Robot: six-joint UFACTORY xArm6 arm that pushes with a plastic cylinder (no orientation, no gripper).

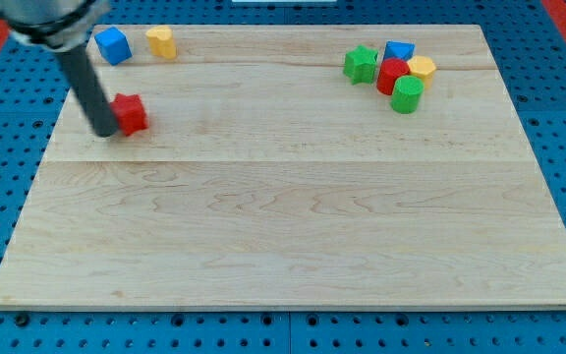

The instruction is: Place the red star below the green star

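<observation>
The near half of the wooden board (293, 236) lay bare as we looked across it. Farther back, near the board's left edge, our tip (103, 132) stood on the wood, touching the left side of the red star (131, 113). We carried no pincer at all, only the dark rod, so nothing was clasped; the tip merely rested against that block. Towards the far right corner sat a tight cluster: a green cylinder (407, 94) nearest, a red block (392, 75) behind it, a yellow block (422, 68) at the cluster's right, the green star (361, 64) at its left, and a blue block (398, 50) farthest back. The red star lay well apart from the green star. At the far left corner stood a blue cube (113, 45) and a yellow block (161, 42).
</observation>
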